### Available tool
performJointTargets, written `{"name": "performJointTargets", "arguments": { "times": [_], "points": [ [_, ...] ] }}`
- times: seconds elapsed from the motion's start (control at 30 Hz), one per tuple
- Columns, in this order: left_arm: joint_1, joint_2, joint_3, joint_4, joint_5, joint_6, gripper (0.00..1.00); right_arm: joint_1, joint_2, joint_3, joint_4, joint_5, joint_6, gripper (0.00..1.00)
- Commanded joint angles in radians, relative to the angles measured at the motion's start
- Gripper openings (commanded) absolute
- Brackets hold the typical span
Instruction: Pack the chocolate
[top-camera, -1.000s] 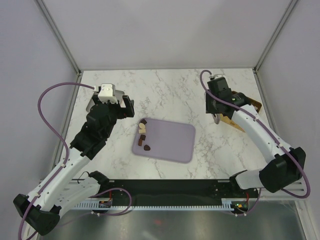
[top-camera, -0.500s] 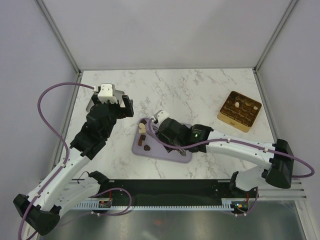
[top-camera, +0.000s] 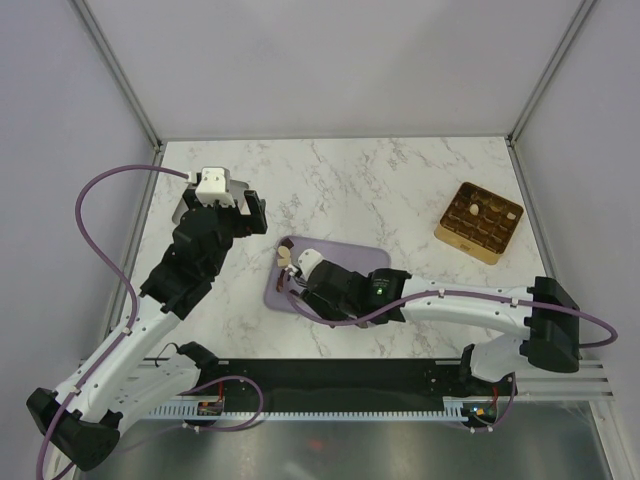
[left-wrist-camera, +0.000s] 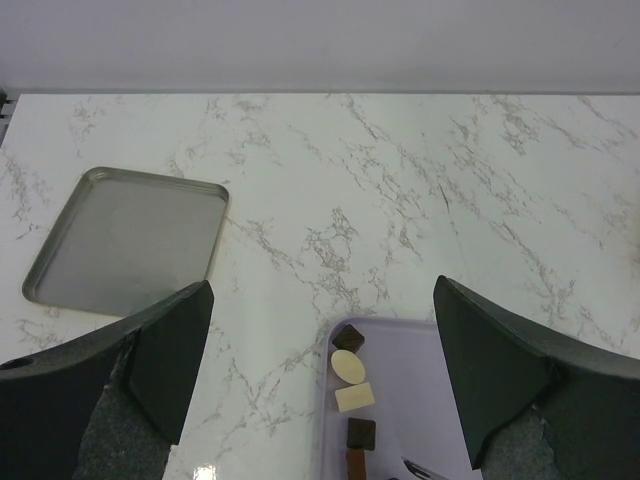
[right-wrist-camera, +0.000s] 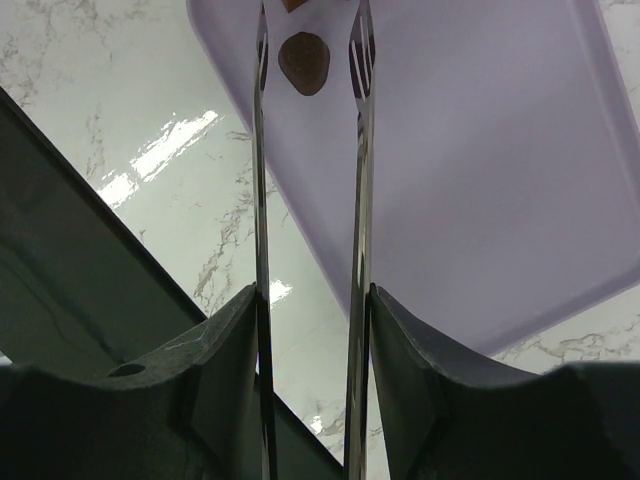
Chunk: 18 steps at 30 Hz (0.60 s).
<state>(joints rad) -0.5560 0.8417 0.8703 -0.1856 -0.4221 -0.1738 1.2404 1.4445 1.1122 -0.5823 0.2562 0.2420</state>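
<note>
Near the centre of the overhead view, the lilac tray (top-camera: 345, 255) lies on the marble table (top-camera: 340, 190), and the chocolate (left-wrist-camera: 349, 366) sits in a short column along the tray's left edge. From the left wrist camera that column shows at the bottom centre: a dark square (left-wrist-camera: 348, 337) on top, then a cream oval (left-wrist-camera: 347, 363), a cream block (left-wrist-camera: 354, 397), another dark square (left-wrist-camera: 360, 432), and a brown bit (left-wrist-camera: 355, 465) cut off by the bottom edge of the frame.

The left gripper (left-wrist-camera: 320, 300) hangs above bare marble just up and left of the lilac tray, jaws spread wide and holding nothing. A metal tray (left-wrist-camera: 125, 240) lies at the upper left of that view, well apart from the lilac one.

The right arm stretches from the lower right of the overhead view to the lilac tray's left part. The right gripper (right-wrist-camera: 312, 295) is clamped on a pair of tongs (right-wrist-camera: 358, 150), pinching both blades between its fingers. In the right wrist view the blades run up the frame, apart at the tips, with a rounded brown piece (right-wrist-camera: 303, 62) lying on the tray between them; whether either blade touches it I cannot tell.

At the right of the overhead view, the gold box (top-camera: 480, 222) stands well apart from the lilac tray, with pale spots in its compartments too small to make out.
</note>
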Motion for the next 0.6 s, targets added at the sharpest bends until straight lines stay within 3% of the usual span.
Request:
{"name": "performJointTargets", "arguments": {
  "times": [0.0, 0.57],
  "points": [
    [0.002, -0.006, 0.022, 0.026, -0.041, 0.028, 1.0, 0.01, 0.026, -0.006, 0.062, -0.018, -0.035, 0.53],
    [0.002, -0.006, 0.022, 0.026, -0.046, 0.03, 1.0, 0.057, 0.091, -0.005, 0.026, 0.086, -0.035, 0.47]
  ]
}}
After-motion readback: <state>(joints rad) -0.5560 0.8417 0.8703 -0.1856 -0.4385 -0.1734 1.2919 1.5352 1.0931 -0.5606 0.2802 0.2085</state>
